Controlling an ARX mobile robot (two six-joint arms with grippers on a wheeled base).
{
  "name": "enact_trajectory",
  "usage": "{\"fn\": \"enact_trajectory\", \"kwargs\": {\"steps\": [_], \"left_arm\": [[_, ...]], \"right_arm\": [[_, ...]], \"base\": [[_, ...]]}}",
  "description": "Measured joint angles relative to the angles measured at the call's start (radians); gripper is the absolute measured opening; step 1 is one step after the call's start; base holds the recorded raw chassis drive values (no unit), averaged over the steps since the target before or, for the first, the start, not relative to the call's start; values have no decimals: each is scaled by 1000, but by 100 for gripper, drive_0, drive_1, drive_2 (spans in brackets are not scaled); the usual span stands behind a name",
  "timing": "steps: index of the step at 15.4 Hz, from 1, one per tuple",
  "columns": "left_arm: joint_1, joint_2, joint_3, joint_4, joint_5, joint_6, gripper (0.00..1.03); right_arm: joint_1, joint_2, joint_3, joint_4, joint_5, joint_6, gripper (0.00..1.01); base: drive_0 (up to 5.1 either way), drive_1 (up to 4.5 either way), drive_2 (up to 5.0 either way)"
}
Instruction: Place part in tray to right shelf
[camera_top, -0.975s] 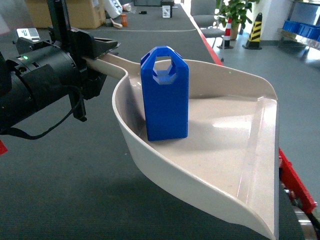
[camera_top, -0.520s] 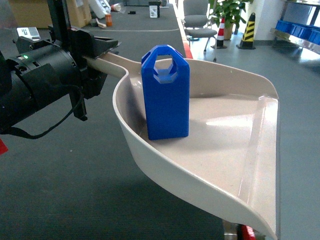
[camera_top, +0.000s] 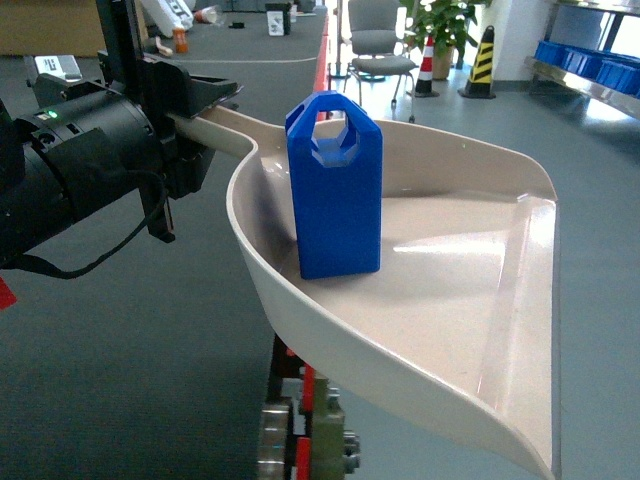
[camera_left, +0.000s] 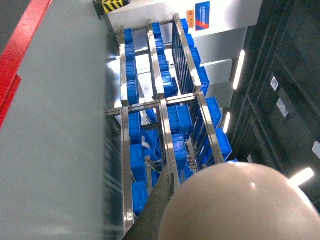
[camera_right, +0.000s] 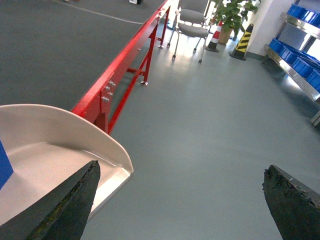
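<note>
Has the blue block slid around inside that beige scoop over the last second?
No. The part stands upright at the same spot against the tray back wall.

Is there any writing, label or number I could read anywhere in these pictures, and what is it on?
No text can be read in any view.
Blue and orange signs on the white wall behind the steel racks of blue crates: lettering too blurred to read.
Small bright-blue plastic block standing in the beige glossy dustpan-shaped tray: no markings visible.
Black-and-yellow striped cone on the floor: stripes only, no words.
</note>
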Motion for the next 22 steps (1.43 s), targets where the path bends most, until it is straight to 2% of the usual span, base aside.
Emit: {"fn": "enact_trajectory", "kwargs": {"steps": [13,22], "left_arm": [[0,0,0,2,0,0,12],[0,0,0,-4,0,2,12]], "right_arm": [[0,0,0,0,0,0,98],[0,-1,0,-1,1,0,98]], "base": [[503,-235,-235],[492,-140,-332]]}}
